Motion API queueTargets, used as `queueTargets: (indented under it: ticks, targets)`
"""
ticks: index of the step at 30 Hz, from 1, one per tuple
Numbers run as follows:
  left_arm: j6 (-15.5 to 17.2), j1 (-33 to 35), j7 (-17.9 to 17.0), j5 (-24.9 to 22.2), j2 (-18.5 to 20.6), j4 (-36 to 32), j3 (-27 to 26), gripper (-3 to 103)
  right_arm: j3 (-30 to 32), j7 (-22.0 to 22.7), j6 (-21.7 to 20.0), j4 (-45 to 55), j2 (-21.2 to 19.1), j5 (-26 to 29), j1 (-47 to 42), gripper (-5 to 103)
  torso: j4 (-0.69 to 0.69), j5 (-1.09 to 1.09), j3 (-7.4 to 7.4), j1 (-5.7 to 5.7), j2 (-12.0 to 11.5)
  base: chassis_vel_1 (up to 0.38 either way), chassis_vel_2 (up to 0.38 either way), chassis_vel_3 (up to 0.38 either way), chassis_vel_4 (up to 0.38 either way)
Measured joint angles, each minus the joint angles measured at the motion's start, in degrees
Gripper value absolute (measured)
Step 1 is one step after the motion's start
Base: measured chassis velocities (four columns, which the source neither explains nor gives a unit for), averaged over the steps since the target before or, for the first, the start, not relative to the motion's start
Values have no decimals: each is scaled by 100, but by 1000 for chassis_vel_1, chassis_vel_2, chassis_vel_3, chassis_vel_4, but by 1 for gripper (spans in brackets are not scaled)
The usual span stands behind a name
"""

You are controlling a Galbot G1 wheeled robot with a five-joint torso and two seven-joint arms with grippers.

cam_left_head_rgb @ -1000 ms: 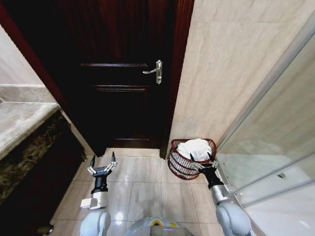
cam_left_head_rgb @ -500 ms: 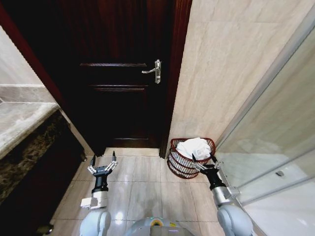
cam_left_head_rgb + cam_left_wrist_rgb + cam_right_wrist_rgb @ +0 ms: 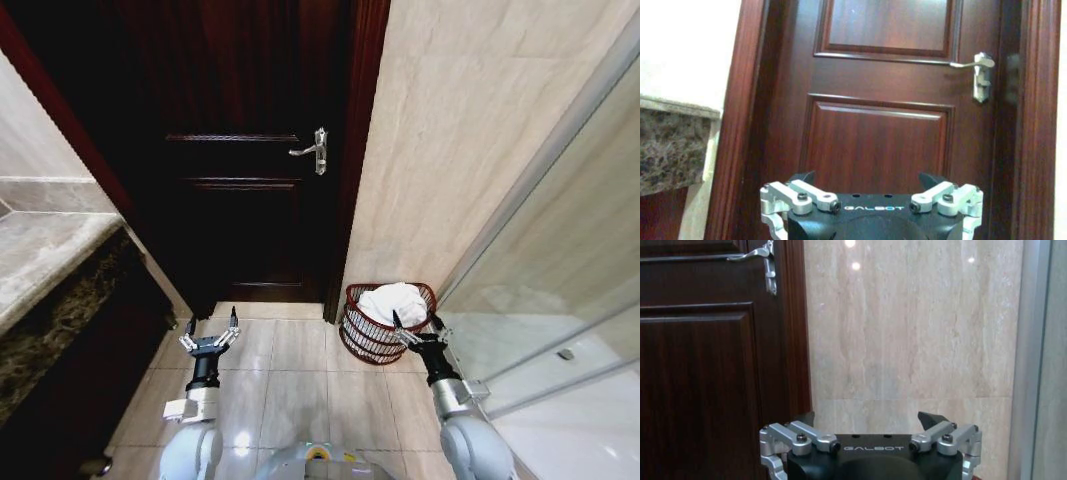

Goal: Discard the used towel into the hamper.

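Note:
The hamper, a small round reddish-brown wire basket, stands on the floor against the tiled wall beside the door frame. A white towel lies bunched inside it, above the rim. My right gripper is open and empty, just in front of the hamper's near right rim. In the right wrist view that gripper faces the marble wall with nothing between its fingers. My left gripper is open and empty, held low over the floor tiles to the left; in the left wrist view the left gripper faces the door.
A dark wooden door with a silver lever handle is shut straight ahead. A stone counter runs along the left. A glass shower partition closes off the right. Beige floor tiles lie open between the arms.
My right gripper has barely moved and stays open at the rim of the hamper, with the towel still in the hamper. The head view has shifted slightly. The left arm stays put.

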Motion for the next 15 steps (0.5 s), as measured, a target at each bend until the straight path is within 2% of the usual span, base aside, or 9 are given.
queueTargets:
  ticks: [2, 4, 6, 7, 9, 10, 11, 13, 15]
  targets:
    - [30, 12, 4, -3, 50, -6, 2, 100, 8, 1, -20, 12, 0, 1, -9, 100, 0, 0, 13, 10, 22, 0, 0, 0, 0]
    - [196, 59, 22, -93, 248, -83, 6, 100, 31, 1, -103, 45, -12, 35, -26, 100, -1, 1, 55, 47, 103, 0, 0, 0, 0]
    - [653, 102, -26, -228, 508, -297, 11, 100, 76, -17, -249, 93, -72, 91, -5, 100, 0, 0, 105, 82, 187, 0, 0, 0, 0]
    - [653, 102, -26, -228, 508, -297, 11, 100, 76, -17, -249, 93, -72, 91, -5, 100, 0, 0, 105, 82, 187, 0, 0, 0, 0]
    - [1051, 101, -140, -265, 665, -501, 9, 100, 135, -63, -366, 154, -106, 119, 45, 100, 0, -1, 134, 108, 243, 0, 0, 0, 0]
    - [1368, 76, -230, -309, 784, -696, 6, 100, 189, -85, -500, 234, -124, 145, 88, 100, 0, 1, 156, 130, 287, 0, 0, 0, 0]
    - [1368, 76, -230, -309, 784, -696, 6, 100, 189, -85, -500, 234, -124, 145, 88, 100, 0, 1, 156, 130, 287, 0, 0, 0, 0]
    - [1643, 29, -276, -389, 930, -928, 6, 100, 264, -98, -737, 404, -141, 254, 147, 100, 0, 0, 192, 158, 350, 0, 0, 0, 0]
    - [1741, -17, -284, -391, 992, -1060, 22, 100, 309, -80, -920, 546, -147, 347, 204, 100, 0, 1, 223, 178, 400, 0, 0, 0, 0]
